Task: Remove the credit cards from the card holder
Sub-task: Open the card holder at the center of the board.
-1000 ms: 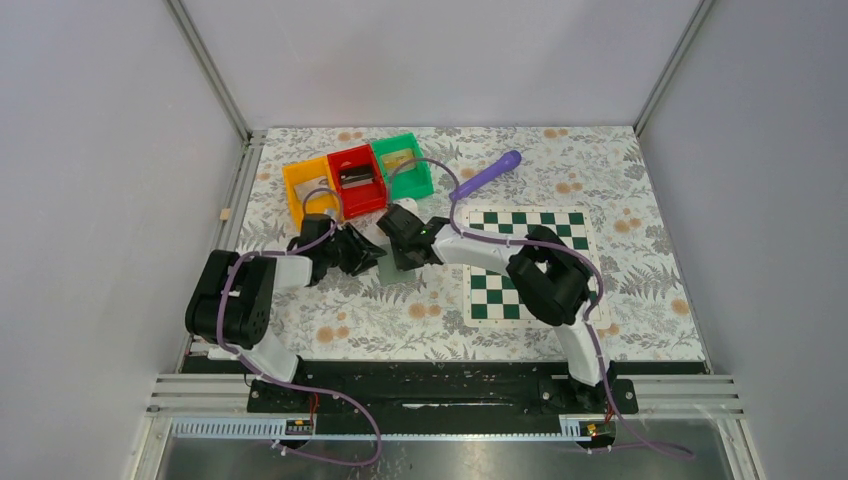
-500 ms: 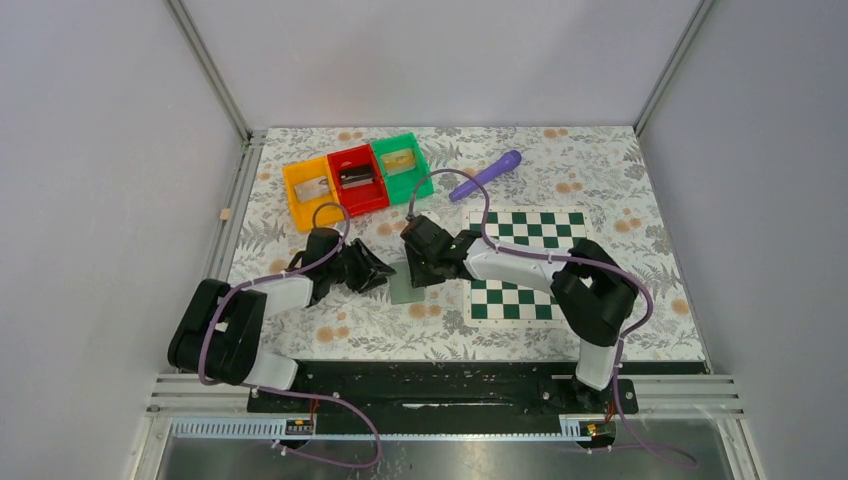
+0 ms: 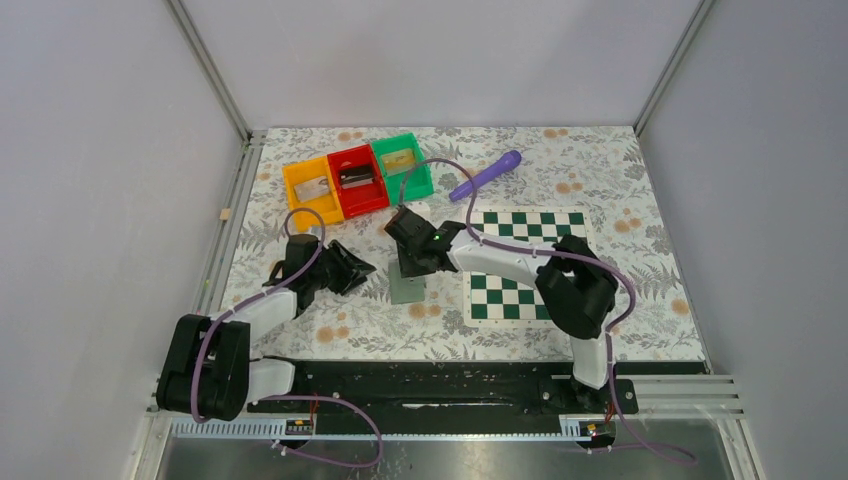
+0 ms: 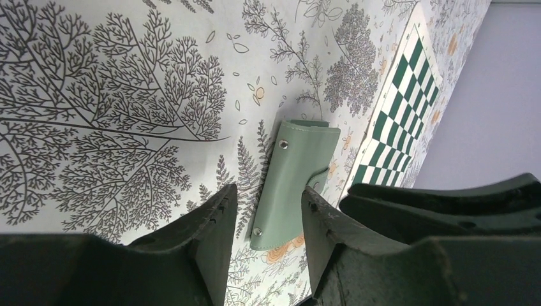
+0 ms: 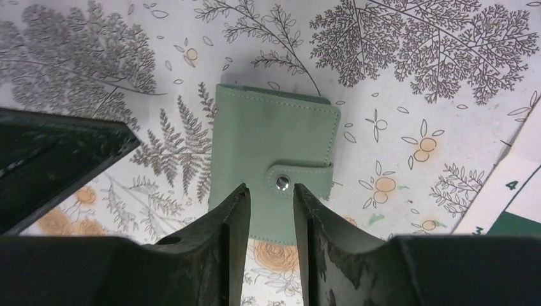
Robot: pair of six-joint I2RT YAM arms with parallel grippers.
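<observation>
Hovering over the card holder [image 5: 271,140] with the right gripper [image 5: 269,191], jaws partly apart and empty, snap tab [image 5: 300,177] just past the gap between them. Waiting with the left gripper [image 4: 268,190], likewise part-open on nothing, holder flat ahead of its tips. No credit cards in view; flap fastened. Risk of dragging the whole holder across the floral cloth [image 5: 415,64] if tugging the tab without pinning the body. Against half a second ago: left gripper drawn back from the holder.
</observation>
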